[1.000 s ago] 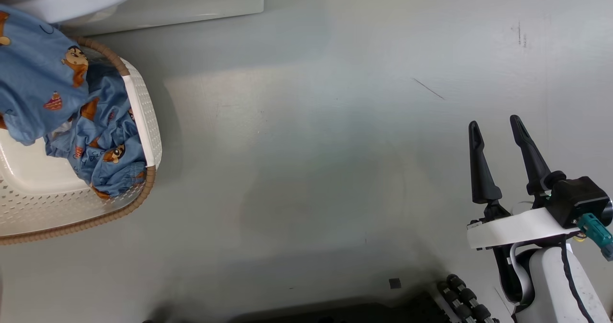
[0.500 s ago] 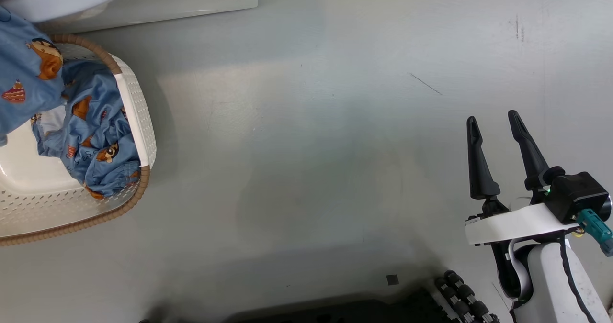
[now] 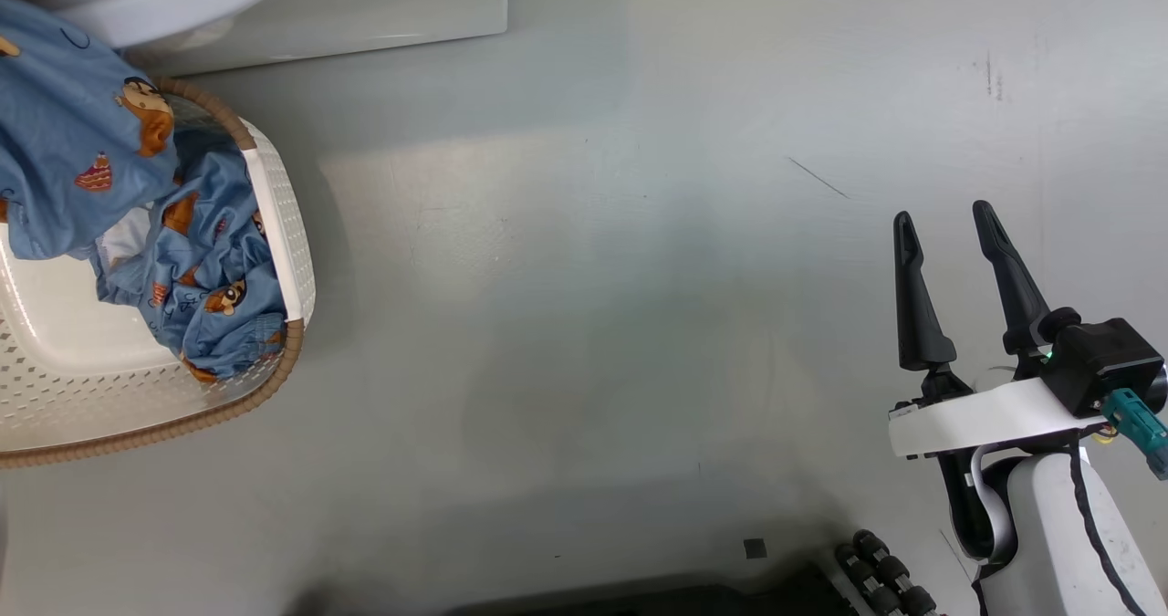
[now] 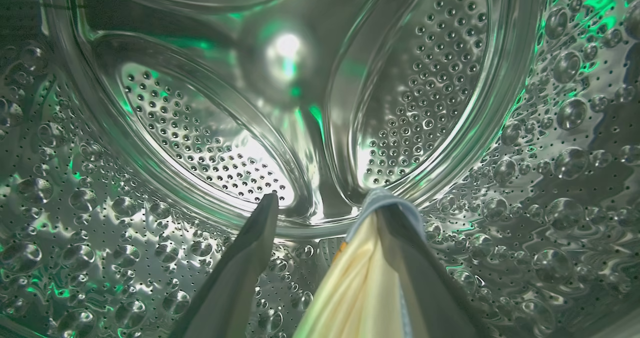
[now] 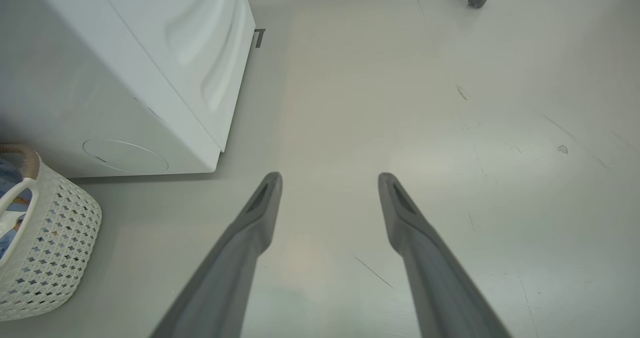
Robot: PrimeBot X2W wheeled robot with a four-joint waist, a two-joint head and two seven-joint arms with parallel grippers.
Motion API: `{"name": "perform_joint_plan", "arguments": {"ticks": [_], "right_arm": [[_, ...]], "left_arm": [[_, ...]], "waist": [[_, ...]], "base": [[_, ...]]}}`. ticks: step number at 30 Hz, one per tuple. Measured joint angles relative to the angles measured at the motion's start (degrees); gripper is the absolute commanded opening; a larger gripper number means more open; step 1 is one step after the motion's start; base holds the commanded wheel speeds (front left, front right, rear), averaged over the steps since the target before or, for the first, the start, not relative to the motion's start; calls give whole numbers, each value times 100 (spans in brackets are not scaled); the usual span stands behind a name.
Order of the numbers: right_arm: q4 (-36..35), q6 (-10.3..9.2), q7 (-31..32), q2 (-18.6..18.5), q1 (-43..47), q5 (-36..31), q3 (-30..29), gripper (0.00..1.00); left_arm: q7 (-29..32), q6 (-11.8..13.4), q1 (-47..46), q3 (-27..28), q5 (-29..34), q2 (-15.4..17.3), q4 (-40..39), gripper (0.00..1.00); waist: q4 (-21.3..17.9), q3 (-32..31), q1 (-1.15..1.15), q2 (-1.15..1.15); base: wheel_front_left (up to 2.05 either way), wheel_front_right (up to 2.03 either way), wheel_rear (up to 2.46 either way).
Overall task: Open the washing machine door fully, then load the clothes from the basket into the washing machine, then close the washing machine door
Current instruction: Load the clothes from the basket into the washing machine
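The left gripper [image 4: 327, 198] is deep inside the washing machine [image 4: 425, 77], its two fingers spread apart and pinching nothing. A cream cloth [image 4: 360, 283] with a light blue edge hangs draped over one finger, clinging rather than gripped. By my reading this is the let-go of a load: the gripper sits far into the machine's dimpled drum [image 4: 200, 137], so that whatever drops lands well behind the opening and will not slide out. Just in front of the washing machine, at its foot, sits the basket [image 3: 294, 342], close enough for a short carry. The rest of the clothes, a blue garment [image 3: 214, 287] printed with cartoon animals, is bunched inside it. One fold lies higher, across the rim on the machine's side; whether that fold trails up toward the machine I cannot tell. Loading looks unfinished. Well to the right of the washing machine, over bare floor [image 3: 593, 278], the right gripper [image 3: 943, 214] hovers with fingers wide and empty, probably held clear of the left arm's path to the machine
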Motion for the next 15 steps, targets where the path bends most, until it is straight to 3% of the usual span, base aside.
{"name": "perform_joint_plan", "arguments": {"ticks": [15], "right_arm": [[108,0,0,1,-102,-1,-88,100]], "left_arm": [[-1,0,250,55,-47,-167,182,100]], "waist": [[171,-362,0,0]], "base": [[0,0,0]]}}
